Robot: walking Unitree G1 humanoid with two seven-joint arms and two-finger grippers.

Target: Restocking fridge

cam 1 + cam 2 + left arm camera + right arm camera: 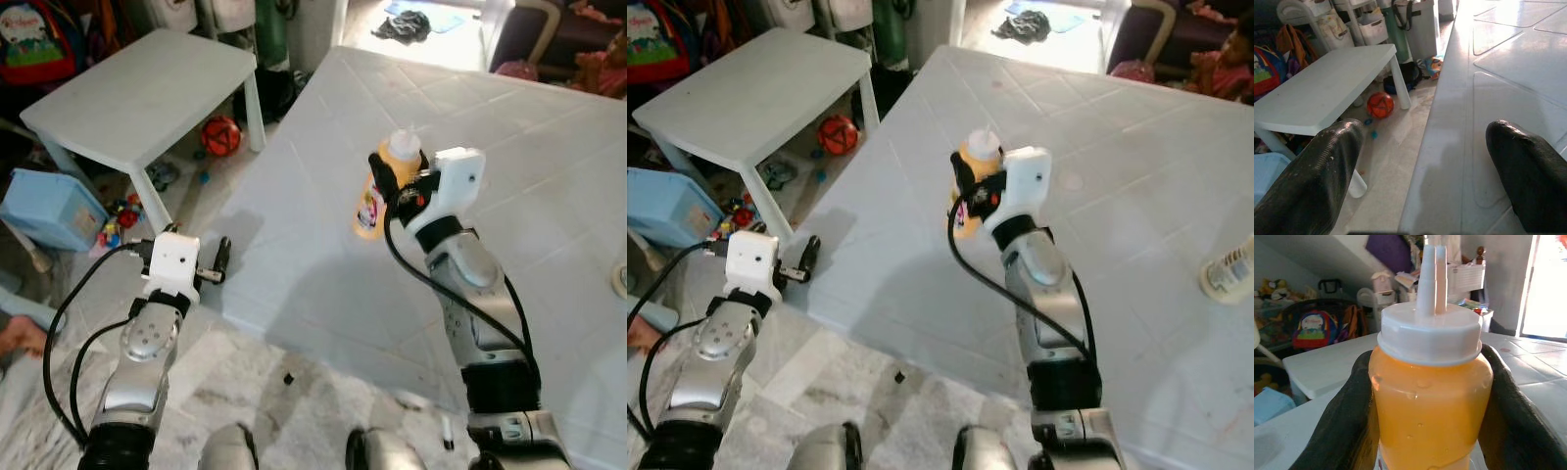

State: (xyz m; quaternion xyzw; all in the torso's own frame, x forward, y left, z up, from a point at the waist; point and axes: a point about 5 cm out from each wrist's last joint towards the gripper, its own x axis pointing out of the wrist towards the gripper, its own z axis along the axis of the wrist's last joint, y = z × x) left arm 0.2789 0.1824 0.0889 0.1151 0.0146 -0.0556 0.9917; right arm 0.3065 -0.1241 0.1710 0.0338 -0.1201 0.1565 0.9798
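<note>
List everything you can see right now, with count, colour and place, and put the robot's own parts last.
Sauce bottle: 1, orange with white nozzle cap, held above the big table.
Big table: 1, white, patterned top, in front of the robot.
Small table: 1, white, on the floor to the robot's left.
Ball: 1, red-orange, on the floor by the small table's leg.
Bin: 1, light blue, on the floor at far left.
Second bottle: 1, white, lying on the big table at the right edge.
Backpack: 1, colourful, behind the small table.
Left gripper: black fingers, open, at the big table's edge.
Right gripper: black fingers, shut on the sauce bottle.
</note>
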